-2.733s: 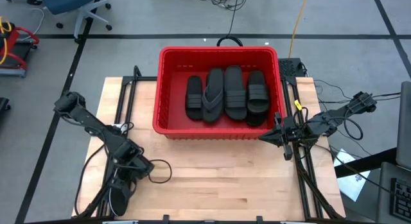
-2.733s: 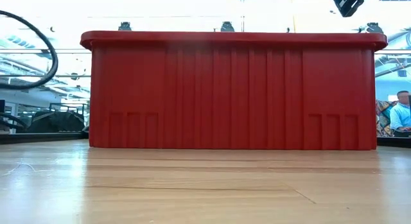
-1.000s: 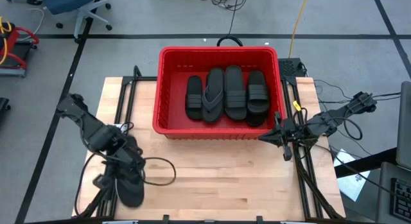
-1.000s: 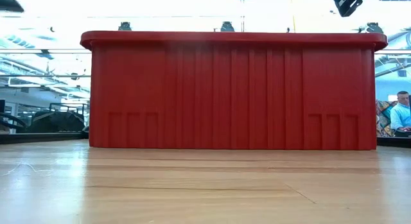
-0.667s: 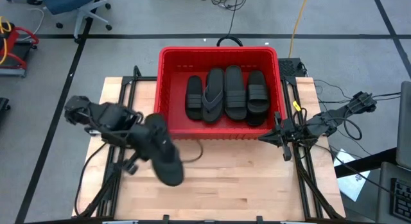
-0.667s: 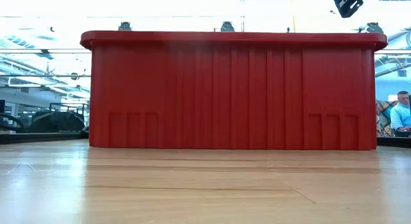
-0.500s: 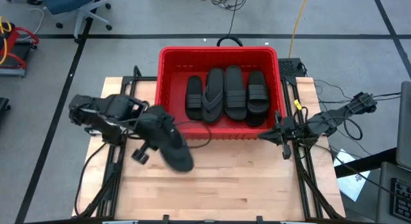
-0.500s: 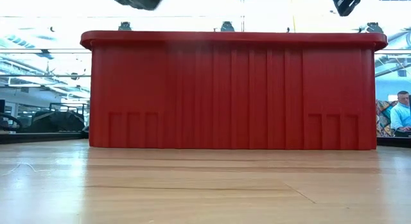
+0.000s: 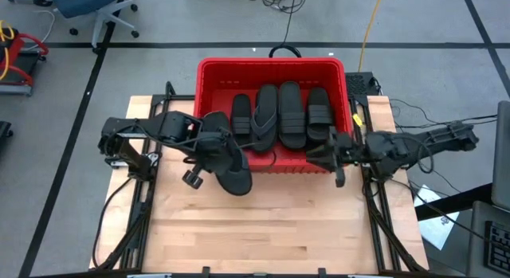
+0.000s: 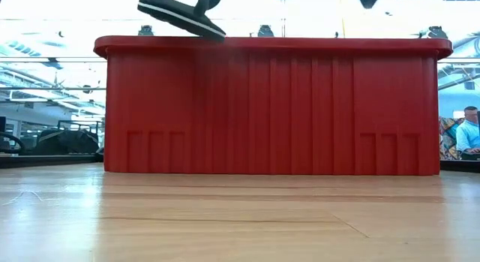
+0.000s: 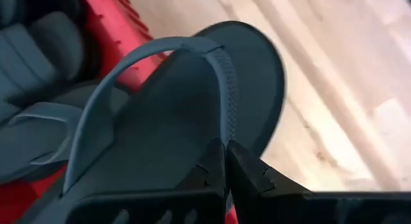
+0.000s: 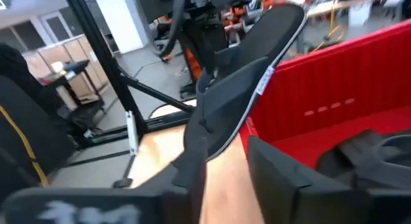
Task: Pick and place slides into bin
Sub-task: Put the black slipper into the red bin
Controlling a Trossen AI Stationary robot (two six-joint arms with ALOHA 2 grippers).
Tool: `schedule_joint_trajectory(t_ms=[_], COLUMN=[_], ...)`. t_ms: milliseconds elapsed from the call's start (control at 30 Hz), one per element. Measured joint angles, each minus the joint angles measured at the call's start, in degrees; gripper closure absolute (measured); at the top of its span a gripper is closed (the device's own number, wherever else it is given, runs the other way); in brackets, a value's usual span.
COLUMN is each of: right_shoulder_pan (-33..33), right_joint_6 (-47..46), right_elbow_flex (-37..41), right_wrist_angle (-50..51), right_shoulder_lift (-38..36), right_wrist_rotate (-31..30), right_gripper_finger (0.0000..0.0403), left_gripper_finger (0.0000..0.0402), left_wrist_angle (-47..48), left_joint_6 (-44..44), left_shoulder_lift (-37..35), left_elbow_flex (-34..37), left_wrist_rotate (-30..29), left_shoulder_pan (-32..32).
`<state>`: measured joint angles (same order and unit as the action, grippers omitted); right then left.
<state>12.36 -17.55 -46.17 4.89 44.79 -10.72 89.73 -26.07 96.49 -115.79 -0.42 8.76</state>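
Pale wooden bench [image 9: 271, 222] carried the red bin [image 9: 209, 111] at upper centre, four sandals [image 9: 281, 115] inside. Left gripper [image 9: 209, 147], clamped on a flip-flop [image 9: 227, 162] by its thong strap, hung over the bin's lower-left rim; light, floppy rubber. Right gripper [image 9: 319, 153], part-open and empty, hovered lower right.

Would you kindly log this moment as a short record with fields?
bin: red, on the table's far side
sandals in bin: four, side by side
left gripper: shut on a flip-flop by its strap, above the bin's near-left rim
right gripper: at the bin's near-right corner, holding nothing
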Motion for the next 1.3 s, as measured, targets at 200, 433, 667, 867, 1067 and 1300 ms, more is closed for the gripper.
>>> schedule_joint_trajectory(t_ms=[200,433,667,867,1067,1300], right_shoulder_pan=[-9.39,-18.55,-23.51,-24.15,-25.94,-29.22], right_joint_6=[-3.59,-14.86,-29.94,-35.79,-38.77,-39.46], right_elbow_flex=[-6.61,-8.10,-8.11,-8.11,-8.09,-8.09], right_wrist_angle=[-0.57,-15.49,-28.83,-32.47,-35.90,-40.76], right_shoulder_lift=[8.98,17.93,25.16,27.98,29.25,27.82], right_wrist_rotate=[13.31,23.72,31.75,31.83,31.71,31.89], right_gripper_finger=[0.0231,0.0203,0.0216,0.0221,0.0218,0.0220], left_gripper_finger=[0.0401,0.0401,0.0401,0.0401,0.0401,0.0401], left_wrist_angle=[-0.91,-3.40,-8.22,-10.86,-12.96,-12.76], left_joint_6=[-3.86,-7.03,-11.16,-13.84,-15.49,-17.21], left_shoulder_lift=[-0.02,-0.04,-0.11,-0.07,-0.07,-0.07], left_elbow_flex=[0.00,0.00,-2.13,-5.74,-9.25,-10.40], left_wrist_rotate=[-4.83,-12.98,-16.66,-20.25,-21.44,-20.95], left_shoulder_pan=[-2.10,-5.70,-9.19,-12.42,-13.98,-13.93])
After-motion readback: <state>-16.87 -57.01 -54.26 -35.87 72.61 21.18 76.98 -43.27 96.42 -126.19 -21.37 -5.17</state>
